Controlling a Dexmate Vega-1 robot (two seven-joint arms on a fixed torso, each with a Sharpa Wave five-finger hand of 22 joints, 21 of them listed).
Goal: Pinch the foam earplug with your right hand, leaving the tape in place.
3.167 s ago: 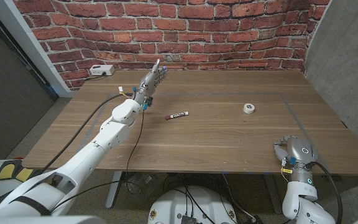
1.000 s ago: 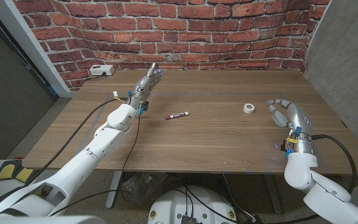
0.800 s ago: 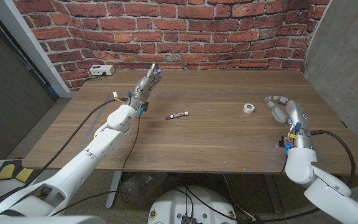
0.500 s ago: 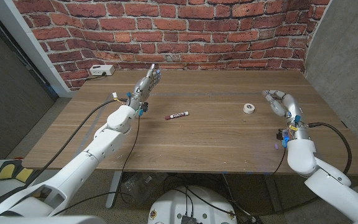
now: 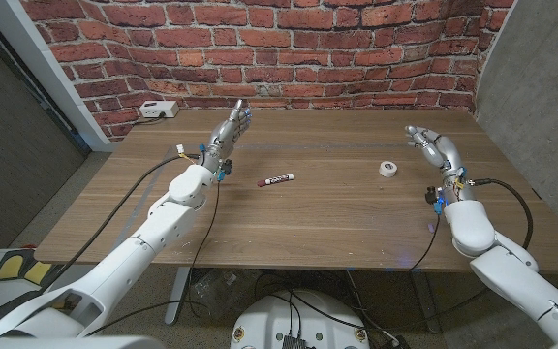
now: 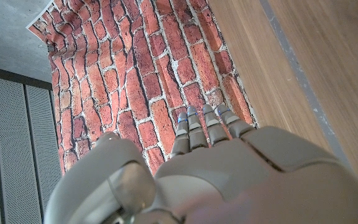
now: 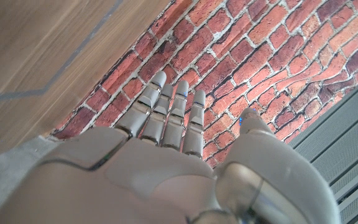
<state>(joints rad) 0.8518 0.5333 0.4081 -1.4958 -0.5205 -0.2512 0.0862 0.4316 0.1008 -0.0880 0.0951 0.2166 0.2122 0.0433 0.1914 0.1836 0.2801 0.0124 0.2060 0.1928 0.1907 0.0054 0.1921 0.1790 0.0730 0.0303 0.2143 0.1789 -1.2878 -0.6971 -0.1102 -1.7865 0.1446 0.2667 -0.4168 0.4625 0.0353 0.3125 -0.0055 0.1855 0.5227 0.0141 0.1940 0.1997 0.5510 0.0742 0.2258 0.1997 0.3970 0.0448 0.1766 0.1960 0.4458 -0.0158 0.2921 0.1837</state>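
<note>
1. The small reddish stick-shaped thing (image 5: 276, 179), which is a marker pen, is lying on the desk (image 5: 318, 218) left of centre, with nothing touching it.
2. The roll of tape (image 5: 387, 170) is sitting flat on the desk to the right of it, well apart from it.
3. The right hand (image 5: 434, 147) is hovering just beyond and to the right of the tape, fingers loosely spread and holding nothing; in the right wrist view the right hand (image 7: 166, 155) is showing its fingers straight and side by side, pointing at the brick wall (image 5: 260, 48).
4. The left hand (image 5: 232, 124) is hanging over the far left of the desk, fingers extended toward the wall, holding nothing; the left wrist view is showing the same left hand (image 6: 204, 162) with straight fingers.
5. A white power strip (image 5: 157, 111) is resting at the desk's far left corner.
</note>
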